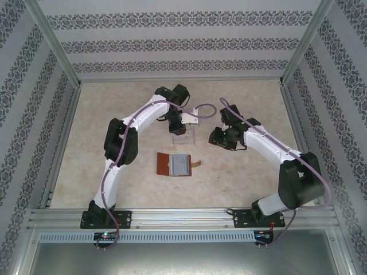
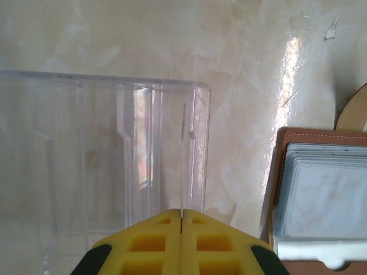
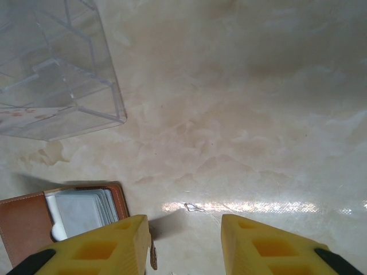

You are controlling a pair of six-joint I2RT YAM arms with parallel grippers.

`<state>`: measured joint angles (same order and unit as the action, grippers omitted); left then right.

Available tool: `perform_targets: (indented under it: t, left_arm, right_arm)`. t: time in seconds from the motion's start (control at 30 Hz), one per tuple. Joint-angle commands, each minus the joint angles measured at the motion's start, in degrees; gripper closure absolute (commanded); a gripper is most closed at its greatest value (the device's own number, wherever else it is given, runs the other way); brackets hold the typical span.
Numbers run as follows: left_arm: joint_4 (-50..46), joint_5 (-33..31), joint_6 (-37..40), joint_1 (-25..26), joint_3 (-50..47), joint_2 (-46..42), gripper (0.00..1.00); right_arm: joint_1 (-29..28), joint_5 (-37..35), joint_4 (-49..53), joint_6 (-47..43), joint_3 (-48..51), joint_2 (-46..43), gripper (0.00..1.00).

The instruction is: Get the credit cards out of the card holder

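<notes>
Card holder (image 1: 175,165) lying open on the worktop (image 1: 103,103), mid-width, toward the near edge, with the clear rack (image 1: 186,130) just beyond it. Left gripper (image 2: 181,220) is pressed fully closed above the rack. Right gripper (image 3: 185,223) is partway open and empty beside the holder. Credit cards (image 2: 327,189) sit in its pockets.

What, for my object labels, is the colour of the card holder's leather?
The card holder is brown, clearest in the left wrist view.
</notes>
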<state>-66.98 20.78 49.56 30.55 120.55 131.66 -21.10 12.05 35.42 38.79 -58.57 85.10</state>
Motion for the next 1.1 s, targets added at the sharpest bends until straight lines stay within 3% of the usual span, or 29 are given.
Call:
perform_targets:
  t: [0.0,0.13,0.5,0.77,0.97,1.07]
  left_arm:
    - [-6.75,1.64,2.45,1.1,4.09,3.14,1.0]
    - [-9.91,0.31,2.64,1.52,8.03,6.24,0.98]
    - [-7.07,-2.57,0.67,1.75,9.5,4.54,0.75]
    - [-2.61,-4.84,0.36,1.71,8.04,2.64,0.76]
    - [-1.54,-5.65,-0.07,1.76,8.03,3.3,0.82]
    - [-1.46,-5.73,0.12,1.63,8.03,3.27,0.9]
  right_arm:
    - [0.54,-0.49,0.66,-0.02,0.45,-0.73,0.6]
    - [0.54,-0.38,0.59,0.13,0.6,-0.62,0.6]
    - [0.38,-0.28,0.79,0.32,0.15,-1.11,0.6]
    - [0.44,-0.34,1.27,0.15,-0.07,-1.85,0.6]
    - [0.45,-0.59,1.14,0.24,0.16,-2.22,0.6]
    - [0.4,-0.45,1.01,0.24,0.17,-2.07,0.6]
